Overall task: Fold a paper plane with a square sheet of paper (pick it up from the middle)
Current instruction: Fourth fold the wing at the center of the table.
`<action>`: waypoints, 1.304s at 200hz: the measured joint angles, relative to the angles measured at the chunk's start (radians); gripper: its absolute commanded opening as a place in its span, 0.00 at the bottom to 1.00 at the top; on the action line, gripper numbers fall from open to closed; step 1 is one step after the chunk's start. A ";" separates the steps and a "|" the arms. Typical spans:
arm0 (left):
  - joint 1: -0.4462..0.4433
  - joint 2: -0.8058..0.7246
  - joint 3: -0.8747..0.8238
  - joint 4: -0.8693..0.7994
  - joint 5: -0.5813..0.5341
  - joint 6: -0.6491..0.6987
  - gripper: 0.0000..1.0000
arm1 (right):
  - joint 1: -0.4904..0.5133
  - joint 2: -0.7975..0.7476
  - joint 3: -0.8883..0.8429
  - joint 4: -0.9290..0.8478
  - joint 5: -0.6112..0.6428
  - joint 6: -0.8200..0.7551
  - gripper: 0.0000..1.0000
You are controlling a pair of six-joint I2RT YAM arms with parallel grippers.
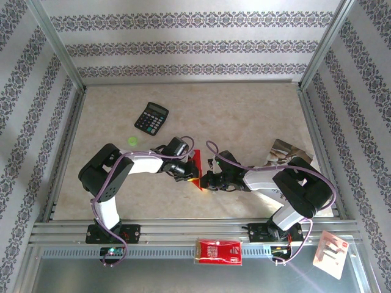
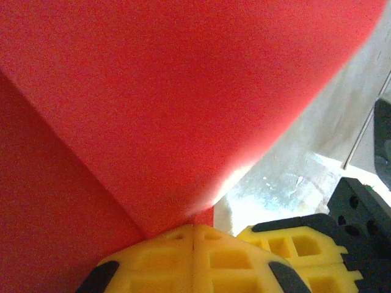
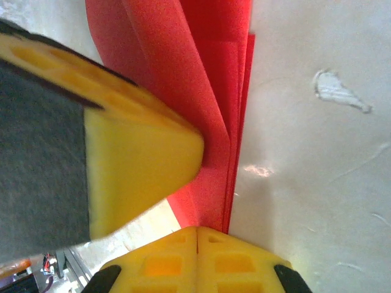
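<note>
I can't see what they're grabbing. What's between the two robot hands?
The folded red paper. The top view shows it between the left hand and the right hand, and both are pinching it.

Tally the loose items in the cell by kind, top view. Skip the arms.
red paper, partly folded: 1
black calculator: 1
green disc: 1
printed booklet: 1
packets at the near edge: 2
Total: 6
</note>
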 measured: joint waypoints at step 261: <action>0.146 0.098 0.138 -0.107 0.074 0.095 0.09 | 0.000 0.005 0.006 -0.007 -0.010 -0.001 0.00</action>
